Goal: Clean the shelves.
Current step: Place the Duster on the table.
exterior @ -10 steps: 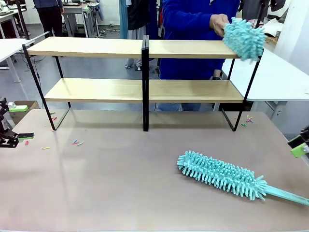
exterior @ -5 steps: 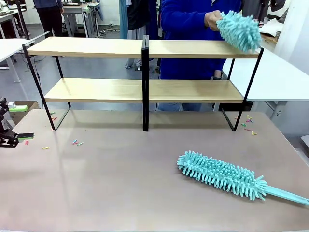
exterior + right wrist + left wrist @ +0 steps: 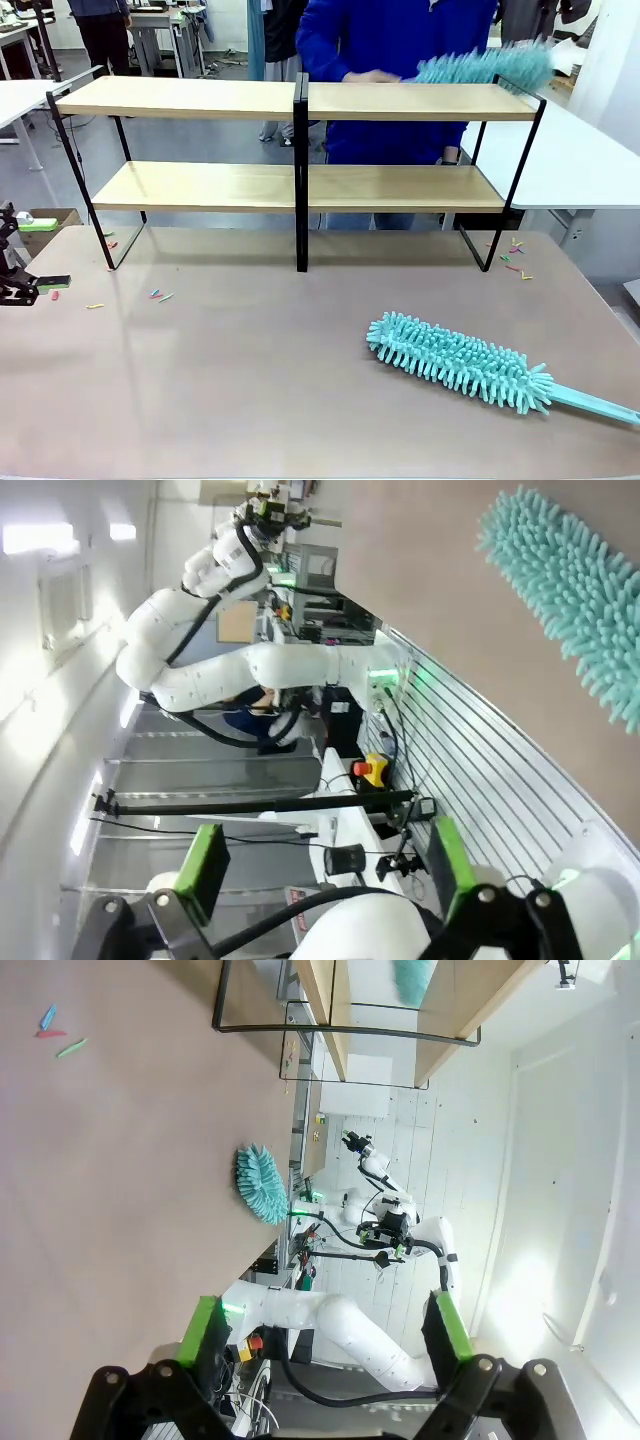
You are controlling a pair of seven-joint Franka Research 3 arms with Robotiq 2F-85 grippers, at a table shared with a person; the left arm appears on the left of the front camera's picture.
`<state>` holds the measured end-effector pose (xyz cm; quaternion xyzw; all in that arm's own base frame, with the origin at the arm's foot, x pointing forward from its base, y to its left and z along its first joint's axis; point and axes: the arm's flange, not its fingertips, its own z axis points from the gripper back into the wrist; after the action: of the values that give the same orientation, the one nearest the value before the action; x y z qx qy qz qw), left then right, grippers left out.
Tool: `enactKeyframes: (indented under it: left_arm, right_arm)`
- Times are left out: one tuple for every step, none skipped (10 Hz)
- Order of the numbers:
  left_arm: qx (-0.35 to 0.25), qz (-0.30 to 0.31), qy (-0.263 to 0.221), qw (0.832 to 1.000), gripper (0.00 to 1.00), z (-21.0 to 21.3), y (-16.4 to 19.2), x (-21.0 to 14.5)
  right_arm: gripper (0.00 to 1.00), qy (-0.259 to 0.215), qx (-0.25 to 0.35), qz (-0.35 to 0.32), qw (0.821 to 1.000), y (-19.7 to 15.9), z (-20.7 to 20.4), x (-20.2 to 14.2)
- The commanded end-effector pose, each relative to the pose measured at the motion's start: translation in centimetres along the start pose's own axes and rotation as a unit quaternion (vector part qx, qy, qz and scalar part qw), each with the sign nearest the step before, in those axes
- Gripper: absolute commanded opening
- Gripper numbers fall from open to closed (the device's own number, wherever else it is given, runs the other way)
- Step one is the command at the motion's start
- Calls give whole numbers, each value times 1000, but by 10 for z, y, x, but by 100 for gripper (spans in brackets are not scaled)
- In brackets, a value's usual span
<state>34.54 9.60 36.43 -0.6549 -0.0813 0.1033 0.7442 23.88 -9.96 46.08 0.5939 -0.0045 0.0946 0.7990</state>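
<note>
Black and green parts of the left gripper (image 3: pixel 30 285) sit at the left edge of the front view, well above the beige table (image 3: pixel 250 390); its position matches the earlier frames. In the left wrist view the left gripper (image 3: pixel 325 1335) has its two green-padded fingers (image 3: pixel 203 1328) spread wide, with nothing between them.

Small coloured scraps (image 3: pixel 158 295) lie on the table in the left part of the frame, unchanged.

Shelves (image 3: pixel 300 100) span the upper half of the front view, two wooden boards in a black frame, standing on the far part of the table. Their position is unchanged.

Behind the top board, right of centre, a person in a blue top (image 3: pixel 400 40) holds a teal duster (image 3: pixel 485 68). A second ago it was bunched at the right end of the top board; it now lies blurred and stretched flat just above that board, and the hand (image 3: pixel 372 76) has moved left.

A second teal duster (image 3: pixel 460 362) lies on the table at lower right, handle toward the right edge, unchanged.

The right gripper (image 3: pixel 320 865), seen in the right wrist view, has its fingers wide apart and empty. Its green tip has left the right edge of the front view.
</note>
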Motion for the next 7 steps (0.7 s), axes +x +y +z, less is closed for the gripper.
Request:
enactKeyframes:
  left_arm:
    - [-6, 2, 2, 1000, 100, 0, -4, -2]
    - [-6, 2, 2, 1000, 100, 0, -4, -2]
    - [-6, 2, 2, 1000, 100, 0, -4, -2]
    - [-6, 2, 2, 1000, 100, 0, -4, -2]
    - [-6, 2, 2, 1000, 100, 0, -4, -2]
    - [-6, 2, 2, 1000, 100, 0, -4, -2]
    - [-6, 2, 2, 1000, 100, 0, -4, -2]
  right_arm:
    - [100, -1, -12, 7, 1000, 3, 3, -7]
    - [100, -1, -12, 7, 1000, 3, 3, -7]
    - [100, -1, -12, 7, 1000, 3, 3, -7]
    - [100, -1, -12, 7, 1000, 3, 3, -7]
    - [100, -1, -12, 7, 1000, 3, 3, -7]
    - [100, -1, -12, 7, 1000, 3, 3, -7]
    - [100, -1, -12, 7, 1000, 3, 3, -7]
